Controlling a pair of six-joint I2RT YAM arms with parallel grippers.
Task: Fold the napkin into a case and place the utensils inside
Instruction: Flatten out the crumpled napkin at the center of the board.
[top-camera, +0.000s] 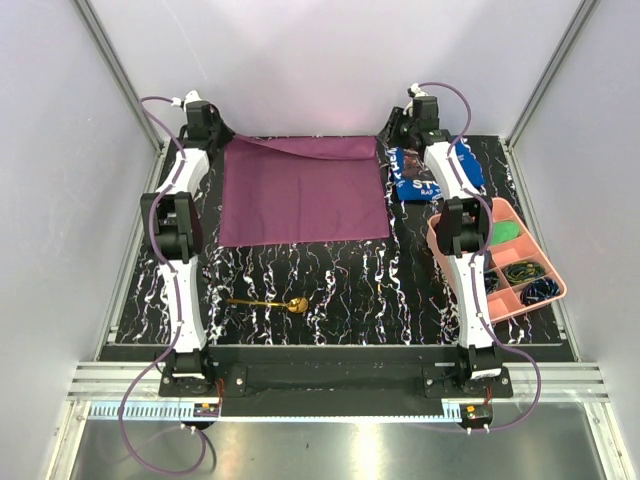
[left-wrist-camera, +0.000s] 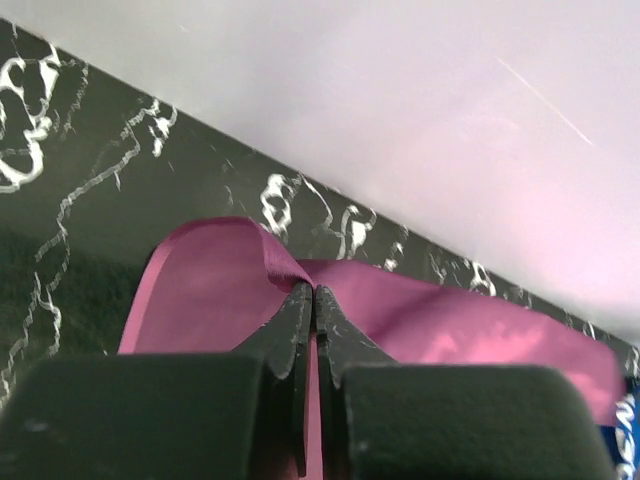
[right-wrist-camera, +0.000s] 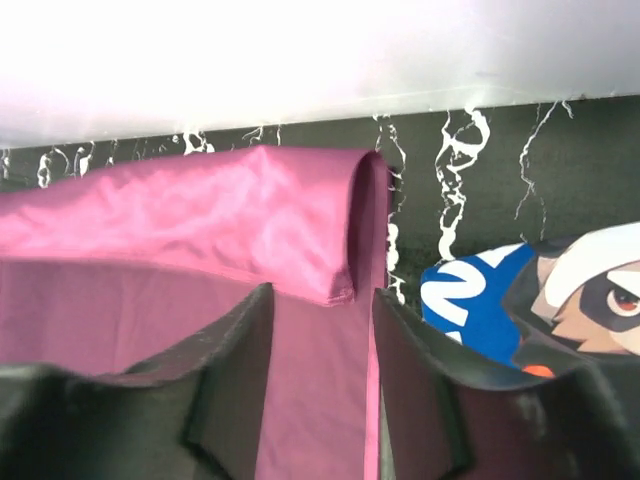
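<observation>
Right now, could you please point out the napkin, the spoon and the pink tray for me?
napkin (top-camera: 300, 195): top view, middle of the flat purple cloth.
spoon (top-camera: 268, 303): top view, middle of its gold handle.
pink tray (top-camera: 530, 307): top view, its near rim.

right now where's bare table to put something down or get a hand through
The widest bare table is near centre, between the spoon and the right arm. A clear strip also runs between the near edge of the napkin and the spoon. Crowded: the right side, where the blue cloth, right arm and pink tray pack together.
</observation>
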